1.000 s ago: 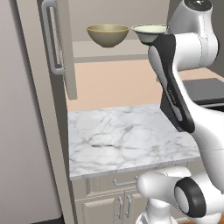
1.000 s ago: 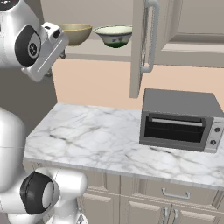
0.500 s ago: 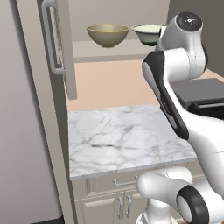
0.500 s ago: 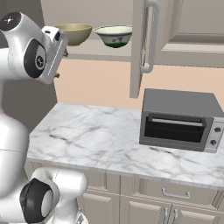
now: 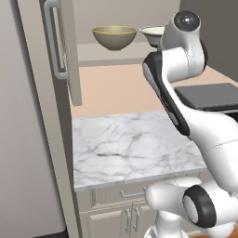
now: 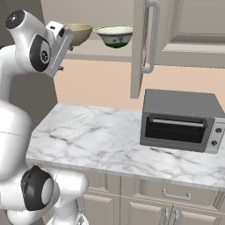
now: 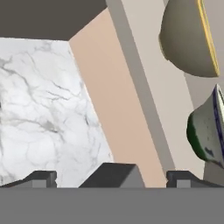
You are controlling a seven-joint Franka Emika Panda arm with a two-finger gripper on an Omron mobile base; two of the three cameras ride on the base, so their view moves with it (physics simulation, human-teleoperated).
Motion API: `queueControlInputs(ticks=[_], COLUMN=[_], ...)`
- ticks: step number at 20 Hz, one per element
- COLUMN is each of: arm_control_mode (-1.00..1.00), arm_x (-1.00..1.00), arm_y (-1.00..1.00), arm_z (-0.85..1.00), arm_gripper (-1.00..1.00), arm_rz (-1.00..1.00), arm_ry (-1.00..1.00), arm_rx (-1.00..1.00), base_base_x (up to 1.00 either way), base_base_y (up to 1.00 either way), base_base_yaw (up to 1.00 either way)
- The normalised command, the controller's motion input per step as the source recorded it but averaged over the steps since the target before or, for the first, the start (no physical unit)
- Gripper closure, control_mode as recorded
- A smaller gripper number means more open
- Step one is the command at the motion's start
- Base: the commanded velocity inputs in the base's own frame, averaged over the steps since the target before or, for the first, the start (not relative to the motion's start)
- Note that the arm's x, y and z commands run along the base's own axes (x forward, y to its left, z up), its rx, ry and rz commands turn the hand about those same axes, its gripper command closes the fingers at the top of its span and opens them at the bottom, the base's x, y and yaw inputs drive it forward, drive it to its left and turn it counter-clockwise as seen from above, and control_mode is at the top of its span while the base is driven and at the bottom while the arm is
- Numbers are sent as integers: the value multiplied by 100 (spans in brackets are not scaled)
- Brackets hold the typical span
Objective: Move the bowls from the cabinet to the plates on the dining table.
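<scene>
**A:** Start from the left. What do you have up there?

**B:** In the left base view, the cabinet (image 5: pixel 62 56) door hangs open at the left edge. On its shelf (image 5: pixel 107 52) sits the olive bowl (image 5: pixel 114 37), and just to its right the green bowl (image 5: pixel 152 35), partly behind your arm. Below is the marble counter (image 5: pixel 125 144), and at the far right a toaster oven (image 6: pixel 180 121) stands on it.

**A:** And your gripper?

**B:** Seen from the hand view, the gripper (image 7: pixel 112 177) has its jaws spread wide, with nothing between them. The hand is rolled on its side, so the shelf runs up the picture and both bowls sit at the right edge, well off the line between the tips.

**A:** So what should you do to take a bowl cleanly?

**B:** I judge this is the reach-in step, with neither bowl lifted yet. Pick one bowl; the green one looks nearer the hand. Turn the wrist until that rim sits between the tips, then go in level with the shelf. Pinch the wall of the bowl, one finger inside and one outside, since the flared body looks too wide to span.

**A:** Anything you should watch?

**B:** The two bowls stand close, so keep your outer finger clear of the neighbour, and mind the open doors on either side as you draw back.
</scene>
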Motion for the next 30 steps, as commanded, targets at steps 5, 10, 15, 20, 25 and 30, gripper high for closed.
queueControlInputs(ticks=[5, 10, 15, 20, 25, 30], arm_control_mode=[-100, -100, -100, -100, -100, -100], arm_x=[15, 3, 5, 8, 15, 27], arm_y=[25, 1, -2, 0, 2, 3], arm_z=[2, 1, 13, 20, 17, 18], arm_gripper=[-100, -100, -100, -100, -100, -100], arm_rz=[-24, -3, 0, 0, 0, 0], arm_ry=[-4, -3, -4, -4, -4, -3], arm_rx=[3, 2, 9, 3, 0, 0], base_base_x=[0, 0, 0, 0, 0, 0], base_base_y=[0, 0, 0, 0, 0, 0], base_base_yaw=[0, 0, 0, 0, 0, 0])
